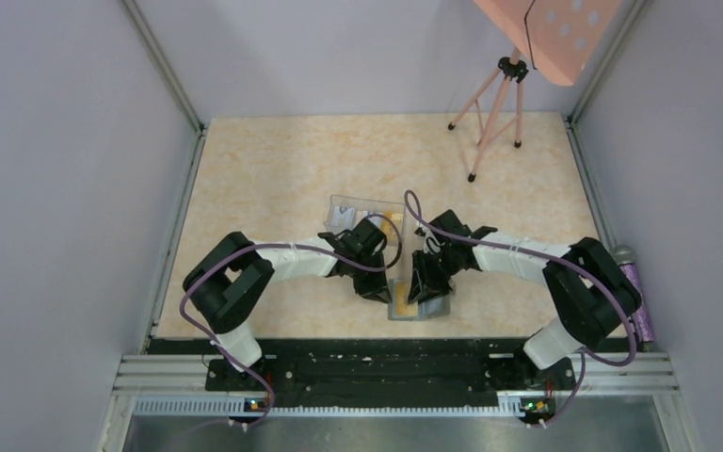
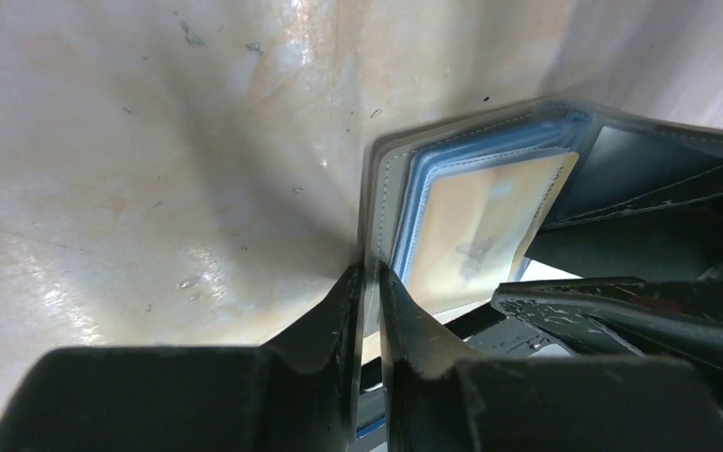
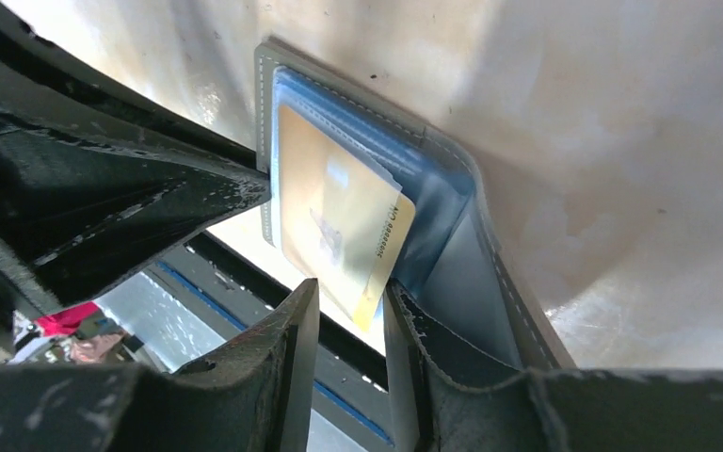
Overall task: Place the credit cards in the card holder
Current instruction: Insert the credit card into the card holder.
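Site: near edge of worktop (image 1: 282,169), both arms meeting at centre.

- The card holder (image 2: 386,207) lies open just ahead of the arm bases, grey outside, light blue slots inside.
- Left end effector (image 2: 369,278) is clenched on the holder's grey flap edge, pinning it in place.
- Right end effector (image 3: 350,287) straddles the lower corner of a yellow credit card (image 3: 339,207). A narrow gap shows beside the card, so I cannot tell whether it is pinched or only flanked.
- The card sits partway in a blue slot, its lower end sticking out towards the right fingers.

Step in hand, as I judge it: seat this card fully.
- Push along the card's long axis, in line with the slot mouth. A skewed push would likely jam a corner against the stitching.
- Left pinch should hold firm, or the holder will slide with the card.
- Light grip on the card, since it is thin and may bow.
- Let go only once the end is flush with the pocket.

Count:
- card holder: one
- cards at the holder: one seen
- clear box (image 1: 362,209) behind the arms: one, with yellow and grey patches inside; number of cards there too small to tell
- tripod (image 1: 494,113) at far right: one
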